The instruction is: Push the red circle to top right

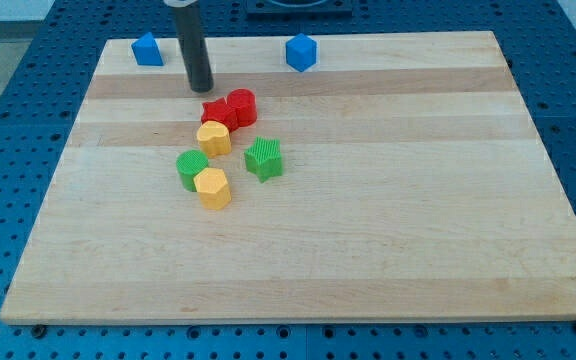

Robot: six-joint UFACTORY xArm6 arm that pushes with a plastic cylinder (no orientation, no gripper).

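The red circle sits on the wooden board left of centre near the view's top, touching a second red block on its left. My tip is at the end of the dark rod, just up and left of the two red blocks, with a small gap to them. A yellow block lies just below the red pair.
A green block and a second yellow block lie below the cluster, and a green star-like block to their right. Two blue blocks sit at the board's top edge.
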